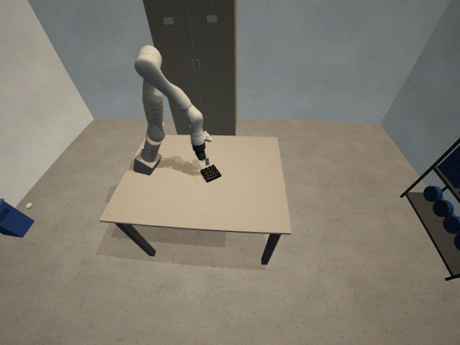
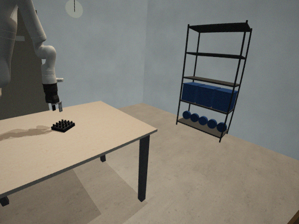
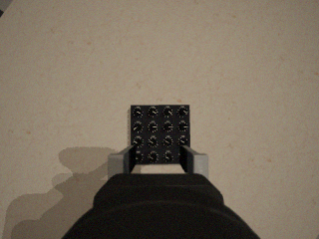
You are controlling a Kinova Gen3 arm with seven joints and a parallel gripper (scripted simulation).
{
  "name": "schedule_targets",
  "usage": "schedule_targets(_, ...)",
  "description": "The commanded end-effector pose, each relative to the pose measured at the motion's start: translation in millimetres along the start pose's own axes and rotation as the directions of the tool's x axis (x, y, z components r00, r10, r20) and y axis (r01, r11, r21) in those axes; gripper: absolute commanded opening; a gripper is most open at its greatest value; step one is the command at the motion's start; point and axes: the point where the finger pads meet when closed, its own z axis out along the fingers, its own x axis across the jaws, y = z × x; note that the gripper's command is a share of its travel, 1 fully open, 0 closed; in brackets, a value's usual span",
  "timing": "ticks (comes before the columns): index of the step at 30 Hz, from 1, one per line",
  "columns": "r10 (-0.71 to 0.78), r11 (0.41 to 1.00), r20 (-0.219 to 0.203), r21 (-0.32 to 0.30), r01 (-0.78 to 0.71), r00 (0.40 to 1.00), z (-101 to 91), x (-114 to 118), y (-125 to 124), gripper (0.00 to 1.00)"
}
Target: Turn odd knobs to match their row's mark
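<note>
The black knob box [image 1: 210,173] [image 2: 61,128] [image 3: 159,134] stands flat on the table [image 1: 245,192] [image 2: 96,135]. Its knobs stand upright in four rows of four. In the wrist view, the leftmost knob [image 3: 138,127] of the second row from the top seems to point lower left, while the others of that row seem to point right. The other lines are too small to read surely. Names and socket cannot be made out. My gripper [image 1: 205,164] [image 2: 57,110] [image 3: 158,154] is open and empty, above the box without touching it. Its fingers hide parts of the two lower corners in the wrist view.
The arm's base [image 1: 146,164] stands at the table's left edge. A tall dark cabinet [image 1: 215,74] is behind the table. A shelf rack [image 2: 212,56] with blue boxes and round blue things stands away from the table.
</note>
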Motion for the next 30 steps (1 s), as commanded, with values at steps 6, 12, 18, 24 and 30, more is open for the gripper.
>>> schedule_targets(6, 0.0, 1.0, 0.0, 0.001, 0.0, 1.0, -0.2, 0.1, -0.3, 1.0)
schedule_targets(12, 0.0, 1.0, 0.0, 0.001, 0.0, 1.0, -0.2, 0.1, -0.3, 1.0)
schedule_targets(18, 0.0, 1.0, -0.001, 0.001, 0.0, 1.0, -0.3, 0.2, 2.0, 1.0)
schedule_targets(24, 0.0, 1.0, -0.001, 0.001, 0.0, 1.0, -0.3, 0.4, 6.2, 1.0)
schedule_targets(30, 0.0, 1.0, -0.001, 0.001, 0.0, 1.0, -0.4, 0.8, 16.6, 1.0)
